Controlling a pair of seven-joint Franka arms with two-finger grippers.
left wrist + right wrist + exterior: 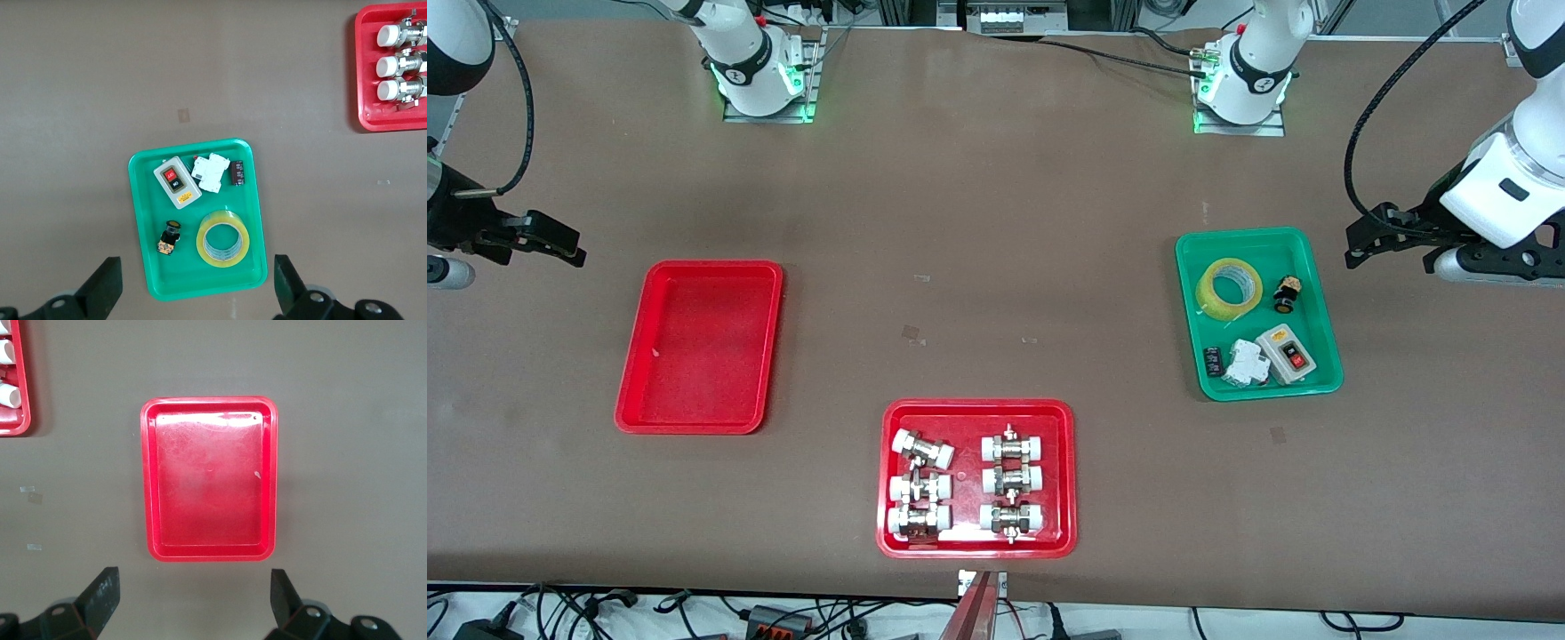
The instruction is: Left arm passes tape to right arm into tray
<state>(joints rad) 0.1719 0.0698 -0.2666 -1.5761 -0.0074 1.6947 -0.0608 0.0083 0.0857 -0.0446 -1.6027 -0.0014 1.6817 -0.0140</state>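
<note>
Tape (1229, 286) lies in green tray (1320, 307) — both grippers, left (193, 287) and right (193, 600), are held wide open, empty; red tray (633, 373) unfilled.

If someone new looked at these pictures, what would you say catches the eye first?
Probably the green tray toward the left arm's end of the table, where the yellow tape lies among small electrical parts. Next, the red tray of metal fittings nearest the front camera, and the bare red tray toward the right arm's end. The left gripper and right gripper hover with fingers open, over the table beside the green tray and beside the bare red tray.
</note>
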